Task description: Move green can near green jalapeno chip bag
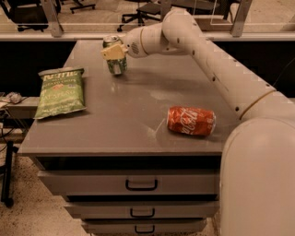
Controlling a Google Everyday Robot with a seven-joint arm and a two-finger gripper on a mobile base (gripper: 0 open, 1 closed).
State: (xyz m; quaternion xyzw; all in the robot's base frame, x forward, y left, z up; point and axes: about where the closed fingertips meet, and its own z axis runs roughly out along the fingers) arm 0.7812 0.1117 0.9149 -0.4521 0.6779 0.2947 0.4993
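The green can is upright, green and silver with a silver top rim, held just above the grey table top near its far edge. My gripper is shut on the can, its cream fingers clamped across the can's upper half. The white arm reaches in from the right. The green jalapeno chip bag lies flat at the table's left edge, to the left of and nearer than the can, apart from it.
A red Coca-Cola can lies on its side at the table's right front. Drawers sit below the table top. Office chairs stand behind a rail at the back.
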